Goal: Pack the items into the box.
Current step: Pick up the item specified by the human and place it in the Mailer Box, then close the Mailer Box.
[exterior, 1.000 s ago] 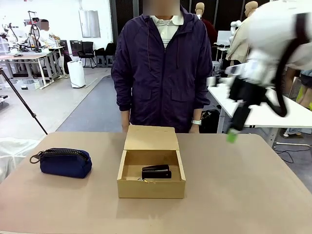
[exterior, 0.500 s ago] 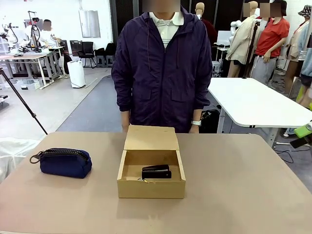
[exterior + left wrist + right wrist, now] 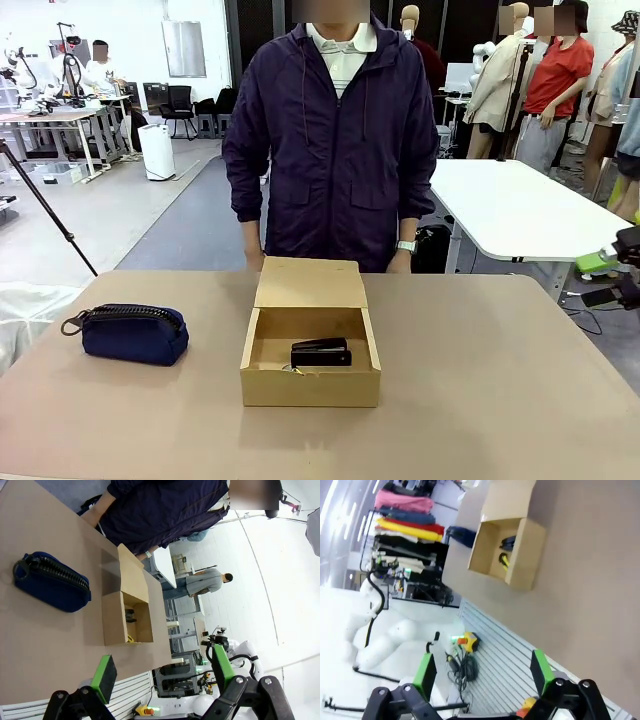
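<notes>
Stapler [image 3: 320, 352] and knife [image 3: 503, 560] lie inside the box [image 3: 310, 386], far from left tool [image 3: 163, 666] and right tool [image 3: 483, 672], both agape.

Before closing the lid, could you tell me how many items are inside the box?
2: the stapler mid-floor, the utility knife against the near wall of the box; more may hide there.

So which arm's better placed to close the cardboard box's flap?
Probably right: its open claw hovers off the brown table, while the navy zip pouch sits left of the tan cardboard box.
</notes>
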